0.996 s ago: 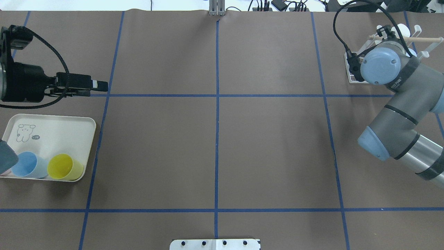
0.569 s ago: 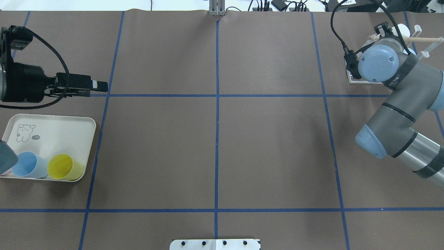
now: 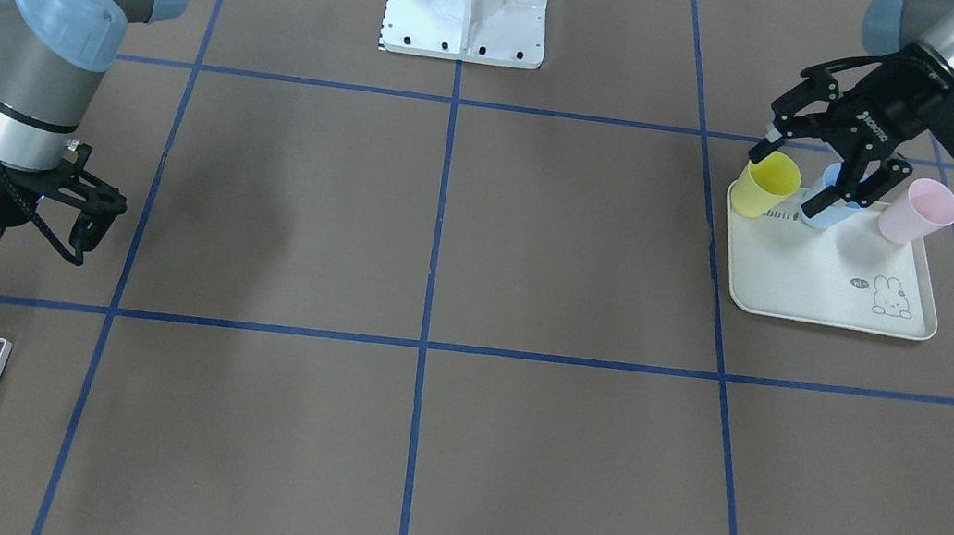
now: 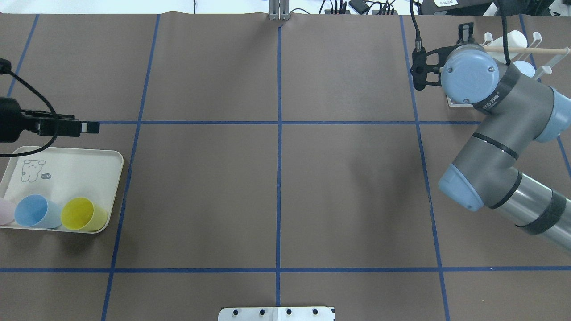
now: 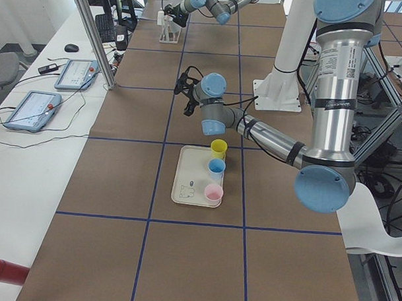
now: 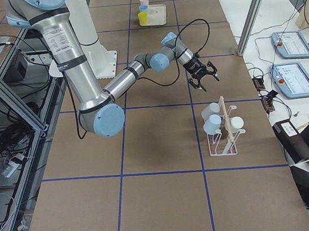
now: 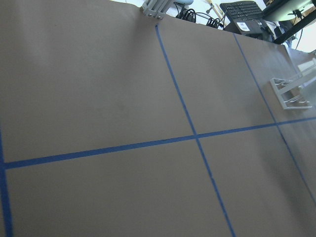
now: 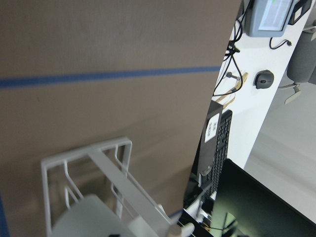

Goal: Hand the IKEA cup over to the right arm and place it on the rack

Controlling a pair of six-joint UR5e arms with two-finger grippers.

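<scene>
Looking down from overhead, we find the tray [image 4: 71, 162] on the table [image 4: 276, 187] holding three cups in a row along the tray edge nearest the robot: the yellow cup [image 4: 78, 213], the blue cup [image 4: 31, 210] and the pink cup [image 4: 4, 211], this last one cut off by the frame. The left gripper [image 4: 91, 128] hangs just past the tray's far edge. Well apart from the tray, at the table's other end, the right arm [image 4: 495, 129] covers part of the rack [image 4: 542, 50], where a white cup [image 4: 513, 39] hangs tilted.

From the right side, we see the right gripper [image 6: 205, 81] released and empty. It is near the rack on its tray-facing side and touches nothing. The white cup sits beside the rack's wooden rod.

From the front, the left gripper's jaws are spread and empty, and it hides part of the blue cup.

From the left side, the tray cups stand upright, long axes vertical, mouths up, and the left gripper is raised beyond the tray.

Our left wrist camera shows table and blue tape lines [image 7: 192, 136]; the right wrist camera shows the rack's white frame.
</scene>
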